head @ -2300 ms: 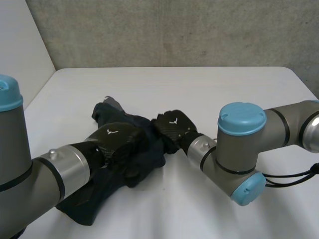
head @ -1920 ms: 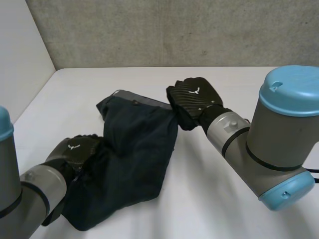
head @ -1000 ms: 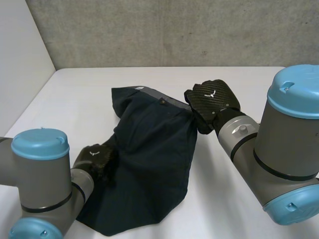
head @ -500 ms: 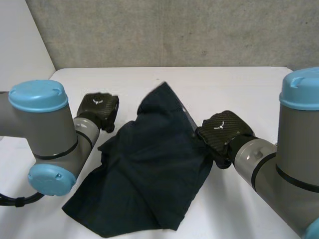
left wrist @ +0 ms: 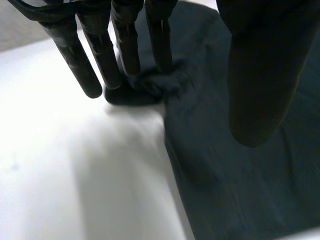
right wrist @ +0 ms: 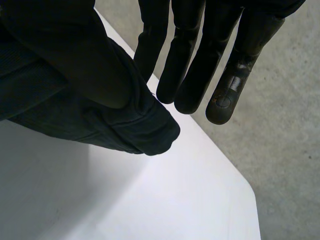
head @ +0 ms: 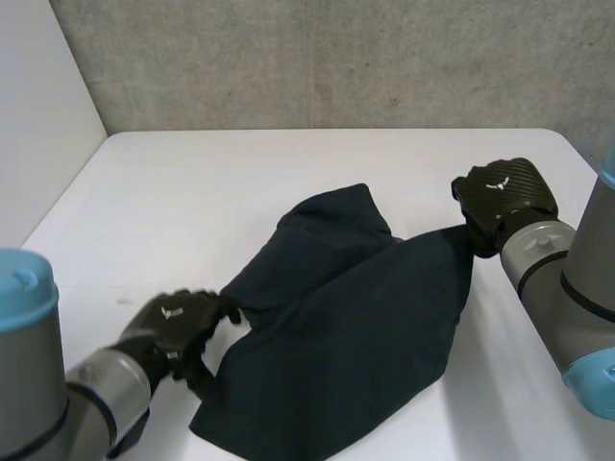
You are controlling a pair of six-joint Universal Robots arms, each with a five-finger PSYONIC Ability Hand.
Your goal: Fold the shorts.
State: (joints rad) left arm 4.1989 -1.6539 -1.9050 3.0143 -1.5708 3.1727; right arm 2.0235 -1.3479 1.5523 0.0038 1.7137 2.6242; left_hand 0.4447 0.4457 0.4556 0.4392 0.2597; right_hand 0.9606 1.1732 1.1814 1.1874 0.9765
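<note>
Head view: we see the dark shorts [head: 346, 327] lying in the middle of the white table [head: 192, 182], stretched between our two hands. Our right hand [head: 502, 197] pinches one corner of them between its thumb and straight fingers. Our left hand [head: 178, 327] is at the left edge. Its straight fingers [left wrist: 125, 50] are over a bunched bit of cloth, and its thumb is apart from it. We think the job has hardly begun. The shorts have a big hump and no neat fold yet. We need to lay them flat, then fold them.
</note>
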